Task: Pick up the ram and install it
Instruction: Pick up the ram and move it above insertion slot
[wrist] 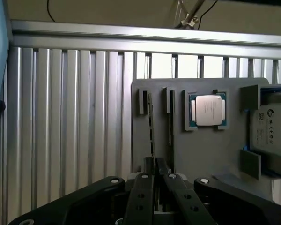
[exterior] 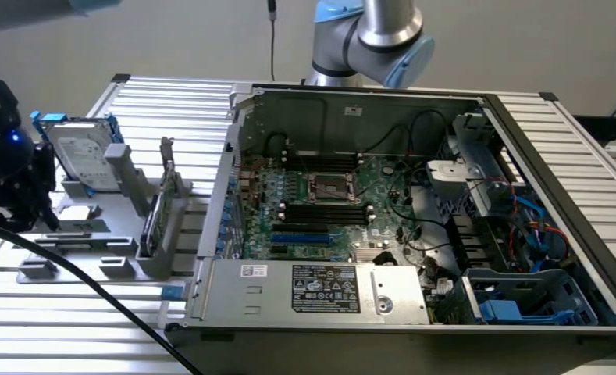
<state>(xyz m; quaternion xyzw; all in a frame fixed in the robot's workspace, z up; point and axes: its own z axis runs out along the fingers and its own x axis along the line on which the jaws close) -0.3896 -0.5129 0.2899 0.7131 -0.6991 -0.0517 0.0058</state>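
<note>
In the wrist view the ram (wrist: 151, 126) shows edge-on as a long, thin, dark stick over the grey holder (wrist: 206, 154). Its near end runs in between the two black fingers of my gripper (wrist: 154, 164). The jaws stand almost together, shut on that thin edge. A second dark strip (wrist: 170, 122) sits in the neighbouring slot. In the exterior view the arm's black wrist (exterior: 5, 156) hangs at the exterior view's left, beside the holder (exterior: 89, 262), where a thin dark stick (exterior: 151, 223) stands on edge. The black motherboard slots (exterior: 323, 212) lie inside the open computer case (exterior: 235, 187).
On the holder a square silver processor chip (wrist: 207, 110) lies beside a silver hard drive (wrist: 271, 129) in a blue frame. The slatted metal table (wrist: 70, 122) ends at a rail. A black cable (exterior: 89, 297) crosses the exterior view's foreground. A power supply (exterior: 323, 293) fills the case's near side.
</note>
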